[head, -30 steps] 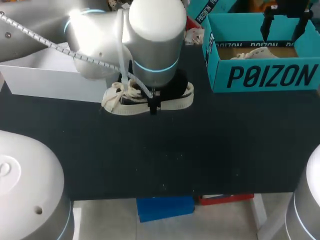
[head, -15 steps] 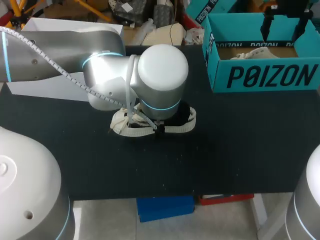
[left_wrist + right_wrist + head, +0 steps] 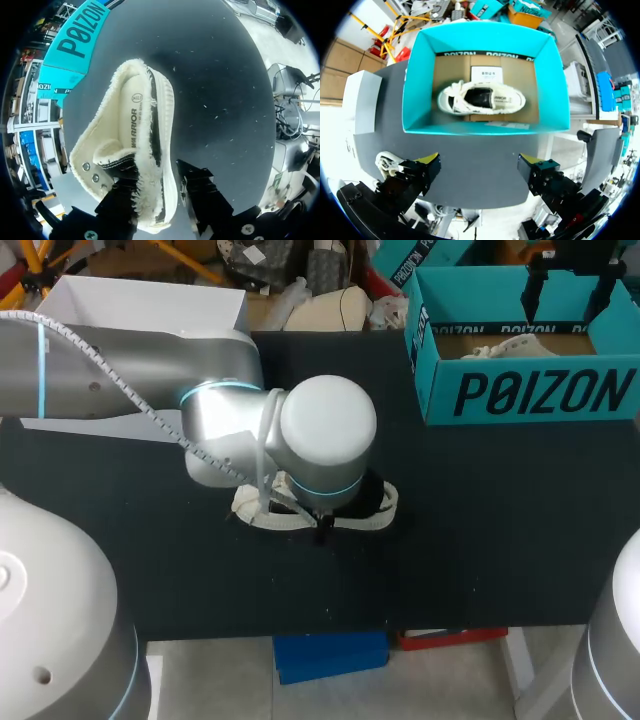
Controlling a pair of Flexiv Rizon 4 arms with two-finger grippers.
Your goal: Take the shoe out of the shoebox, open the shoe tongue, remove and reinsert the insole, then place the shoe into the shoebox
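Note:
A cream canvas shoe with a black inside lies on the black table, mostly hidden under my left arm's wrist. In the left wrist view the shoe stands upright on its sole, and my left gripper stands open astride its side wall near the eyelets, one finger inside the opening and one outside the sole. The teal shoebox stands at the back right with a second cream shoe in it. My right gripper hangs wide open above the shoebox, holding nothing.
A white box stands at the back left of the table, behind my left arm. The shoe on the table also shows small beside the right gripper's finger. Bare table lies between the shoe and the shoebox and along the front.
My left arm has come down, bringing the shoe along. Its fingers have parted from shut. The right arm has kept still.

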